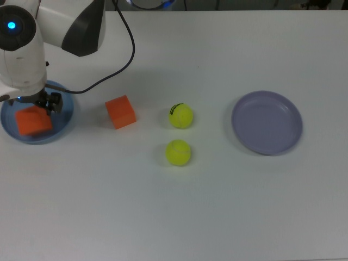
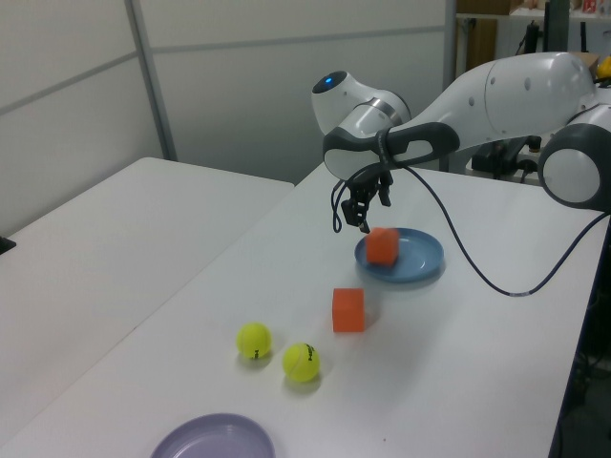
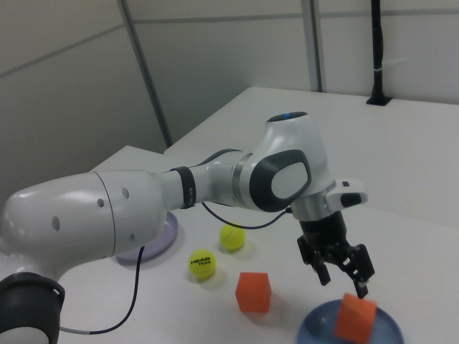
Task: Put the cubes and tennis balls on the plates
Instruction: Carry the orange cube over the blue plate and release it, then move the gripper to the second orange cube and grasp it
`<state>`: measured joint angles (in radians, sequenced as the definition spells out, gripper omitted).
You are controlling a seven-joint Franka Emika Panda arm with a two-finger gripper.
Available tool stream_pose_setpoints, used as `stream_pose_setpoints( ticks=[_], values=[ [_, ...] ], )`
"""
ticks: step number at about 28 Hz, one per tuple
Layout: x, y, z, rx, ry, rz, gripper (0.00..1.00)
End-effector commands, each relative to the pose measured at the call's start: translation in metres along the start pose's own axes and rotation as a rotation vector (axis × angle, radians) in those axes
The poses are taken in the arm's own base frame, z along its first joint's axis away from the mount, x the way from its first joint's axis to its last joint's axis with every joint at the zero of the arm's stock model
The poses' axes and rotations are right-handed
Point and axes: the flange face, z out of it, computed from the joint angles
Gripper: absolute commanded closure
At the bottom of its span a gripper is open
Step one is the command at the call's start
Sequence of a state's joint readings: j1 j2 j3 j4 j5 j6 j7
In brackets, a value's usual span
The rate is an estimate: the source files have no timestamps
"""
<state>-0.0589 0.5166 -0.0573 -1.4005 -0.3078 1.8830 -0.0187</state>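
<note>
The gripper (image 3: 343,276) hangs spread and empty just above the blue plate (image 1: 64,122), and one orange cube (image 1: 33,120) sits tilted on that plate. The other cube (image 1: 120,111) rests on the table (beside the two tennis balls (image 1: 180,116)), well apart from the bare lavender plate (image 1: 266,122).

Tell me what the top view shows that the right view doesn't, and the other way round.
Only the top view shows the whole lavender plate, with nothing on it. Only the right view shows the hand open above the blue plate, apart from the cube on the plate, which looks tilted. Both show that cube, the other cube on the table and both tennis balls.
</note>
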Motion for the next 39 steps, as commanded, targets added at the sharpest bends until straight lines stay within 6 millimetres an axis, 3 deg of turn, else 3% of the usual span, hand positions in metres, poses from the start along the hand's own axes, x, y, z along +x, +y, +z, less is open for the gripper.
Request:
stream_pose_setpoints(
  ticks=[1,4,8,12,15,18,19,23,27,31,39],
  values=[
    [-0.006,0.005,-0.009,-0.014,-0.014,0.005,0.0],
    [-0.008,0.006,-0.016,-0.009,-0.005,0.007,0.0],
    [-0.016,0.004,-0.043,-0.002,0.004,0.002,0.0],
    [-0.031,-0.034,-0.073,0.016,-0.056,-0.061,0.0],
    [-0.039,-0.077,-0.081,0.024,-0.116,-0.125,0.0],
    [-0.046,-0.104,-0.084,0.021,-0.158,-0.17,0.0],
    [-0.051,-0.121,-0.084,0.013,-0.189,-0.2,0.0],
    [-0.059,-0.154,-0.083,-0.007,-0.237,-0.252,0.0],
    [-0.063,-0.192,-0.067,-0.03,-0.278,-0.306,0.0],
    [-0.057,-0.214,-0.041,-0.079,-0.299,-0.33,0.0],
    [-0.039,-0.233,-0.005,-0.129,-0.248,-0.342,0.0]
  ],
)
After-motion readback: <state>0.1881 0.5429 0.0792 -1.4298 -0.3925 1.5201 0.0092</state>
